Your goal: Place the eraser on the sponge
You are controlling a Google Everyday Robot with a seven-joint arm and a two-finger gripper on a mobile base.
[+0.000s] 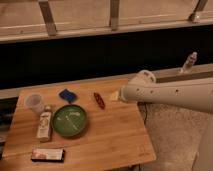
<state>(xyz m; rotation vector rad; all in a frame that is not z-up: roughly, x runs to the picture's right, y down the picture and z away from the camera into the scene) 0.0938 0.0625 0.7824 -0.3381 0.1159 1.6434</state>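
A blue sponge [67, 95] lies at the back of the wooden table [115, 137]. A flat dark rectangular block with a pale label, likely the eraser [47, 155], rests at the table's front left corner. My white arm [170, 92] reaches in from the right, over the table's right edge. Its gripper [115, 95] shows only as a small pale tip past the arm's rounded end, right of the sponge and far from the eraser. Nothing is visibly held.
A green plate [70, 120] sits mid-left, with a small bottle [44, 125] beside it and a clear cup [34, 102] behind that. A red oblong object [99, 100] lies between the sponge and the gripper. A dark wall and railing run behind the table.
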